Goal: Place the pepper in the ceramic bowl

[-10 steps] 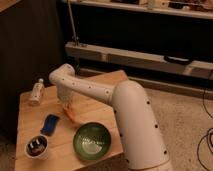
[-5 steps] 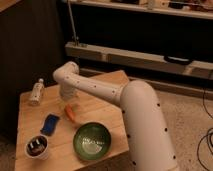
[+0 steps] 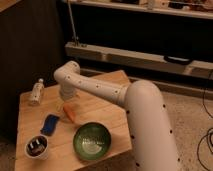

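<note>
Pointing straight down, the gripper hangs over the middle of the wooden table, at the end of a thick white arm that comes in from the lower right and bends at a rounded joint above it. Its tip is right over the near end of the pepper, and I cannot tell whether they touch. Whether the gripper is spread or pressed together cannot be told either, since its lower end is pale and merges with what is under it.

The pepper is a small orange tapered piece lying flat on the wood, angled with one end toward the gripper and the other toward the front of the table. It is outside the bowl, which sits just in front of it and a little to the right, near the table's front edge. The bowl is wide, round and glossy green with a paler middle, and nothing orange shows in it.

Left of the pepper, close by, lies a blue block. In front of that, at the front left corner, stands a small white cup with dark contents. A small pale bottle rests at the back left. Behind the table runs a long metal shelf, and speckled floor shows at the right.
</note>
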Robot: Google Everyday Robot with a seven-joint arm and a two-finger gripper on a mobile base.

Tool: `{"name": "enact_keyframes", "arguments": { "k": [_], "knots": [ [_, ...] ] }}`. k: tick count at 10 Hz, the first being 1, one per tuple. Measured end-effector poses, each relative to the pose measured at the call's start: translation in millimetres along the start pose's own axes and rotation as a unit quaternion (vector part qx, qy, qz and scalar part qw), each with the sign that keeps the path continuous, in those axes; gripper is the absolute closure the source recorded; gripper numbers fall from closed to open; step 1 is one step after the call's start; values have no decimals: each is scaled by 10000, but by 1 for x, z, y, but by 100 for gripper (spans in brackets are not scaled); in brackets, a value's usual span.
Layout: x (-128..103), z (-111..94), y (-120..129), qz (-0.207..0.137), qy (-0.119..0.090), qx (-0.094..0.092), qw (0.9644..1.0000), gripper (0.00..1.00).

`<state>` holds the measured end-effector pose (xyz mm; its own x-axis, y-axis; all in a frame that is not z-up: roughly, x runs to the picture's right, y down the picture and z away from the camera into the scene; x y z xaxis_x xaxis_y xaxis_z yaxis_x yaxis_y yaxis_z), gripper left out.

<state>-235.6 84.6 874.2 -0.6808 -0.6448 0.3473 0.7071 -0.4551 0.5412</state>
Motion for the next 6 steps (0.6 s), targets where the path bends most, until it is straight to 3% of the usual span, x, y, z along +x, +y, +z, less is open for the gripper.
{"name": "enact_keyframes", "arguments": {
  "k": [6],
  "knots": [
    [6, 30, -5, 24, -233, -109, 9997, 22]
  ]
}}
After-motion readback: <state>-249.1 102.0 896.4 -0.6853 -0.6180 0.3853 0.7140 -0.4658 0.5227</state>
